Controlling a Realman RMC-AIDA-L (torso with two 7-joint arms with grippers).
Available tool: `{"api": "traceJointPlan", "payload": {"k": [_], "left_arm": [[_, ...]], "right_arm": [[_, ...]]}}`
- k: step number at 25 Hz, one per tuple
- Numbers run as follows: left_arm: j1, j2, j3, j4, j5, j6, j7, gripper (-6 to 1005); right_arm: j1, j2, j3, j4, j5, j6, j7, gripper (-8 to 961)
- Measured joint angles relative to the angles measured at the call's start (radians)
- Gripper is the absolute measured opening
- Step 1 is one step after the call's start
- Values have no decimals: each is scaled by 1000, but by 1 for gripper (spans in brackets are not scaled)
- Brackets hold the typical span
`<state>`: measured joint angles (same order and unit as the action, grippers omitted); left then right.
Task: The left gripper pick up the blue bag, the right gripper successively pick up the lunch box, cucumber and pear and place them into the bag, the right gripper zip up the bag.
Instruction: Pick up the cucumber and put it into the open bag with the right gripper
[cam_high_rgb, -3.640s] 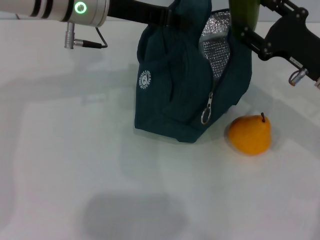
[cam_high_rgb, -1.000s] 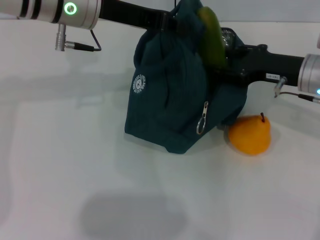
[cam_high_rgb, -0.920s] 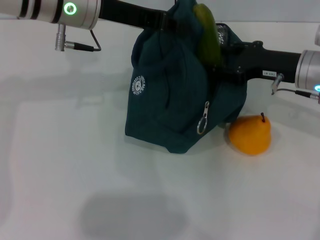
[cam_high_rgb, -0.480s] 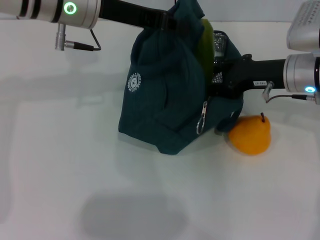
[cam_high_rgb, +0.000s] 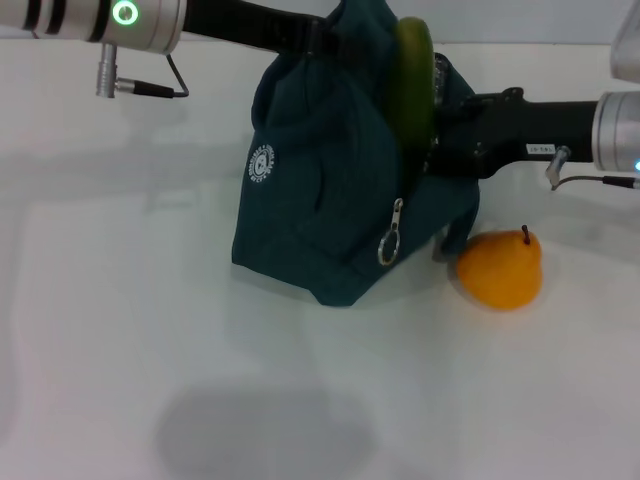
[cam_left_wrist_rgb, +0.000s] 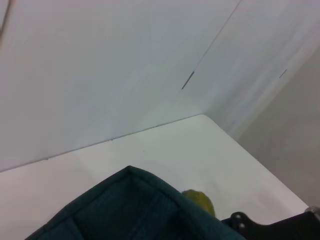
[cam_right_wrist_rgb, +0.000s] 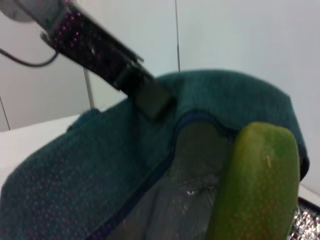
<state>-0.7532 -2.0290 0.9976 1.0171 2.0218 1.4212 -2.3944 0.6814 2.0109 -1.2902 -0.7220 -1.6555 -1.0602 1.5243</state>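
The bag (cam_high_rgb: 340, 190) stands near the middle of the table (cam_high_rgb: 150, 330), held up at its top edge by the left gripper (cam_high_rgb: 325, 35), whose fingers are clamped on the fabric there. The right gripper (cam_high_rgb: 440, 135) reaches in from the bag's right side at the open mouth, and the cucumber (cam_high_rgb: 412, 85) stands nearly upright in that mouth, its upper end poking above the rim; whether the right gripper is clamped on it or has let go cannot be told, since the bag hides the fingertips. The step in hand looks like stowing the cucumber, item 2 of 3. To do it well, the cucumber probably needs tipping toward the length of the bag so that it lies down inside instead of standing on end, because a tip that sticks out would block the zipper. The left gripper should keep the rim high and taut so that the mouth stays wide. The right wrist view shows the cucumber against the silver lining (cam_right_wrist_rgb: 185, 200), with the left gripper's finger on the rim beyond it. The lunch box is not visible anywhere, and is presumably already inside. The pear (cam_high_rgb: 499, 270) sits on the table just beside the bag's lower right corner, below the right arm, close enough that the arm could nudge it when pulling out. The zipper pull (cam_high_rgb: 390, 235) hangs on the bag's front edge, unobstructed.
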Motion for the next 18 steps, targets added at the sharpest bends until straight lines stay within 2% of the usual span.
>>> {"api": "traceJointPlan", "payload": {"k": [8,14,18], "left_arm": [[3,9,-1,0,-22,19,2,50],[6,15,-15,0,-27,24,10,50],[6,15,-35,-2,-27,35,21,50]], "right_arm": [[-21,-6,7,-45,5,-39,34,590],[-80,-2,87,-130,7,-138,52,588],[-91,-4,105,-145,2,-153,60,586]]}}
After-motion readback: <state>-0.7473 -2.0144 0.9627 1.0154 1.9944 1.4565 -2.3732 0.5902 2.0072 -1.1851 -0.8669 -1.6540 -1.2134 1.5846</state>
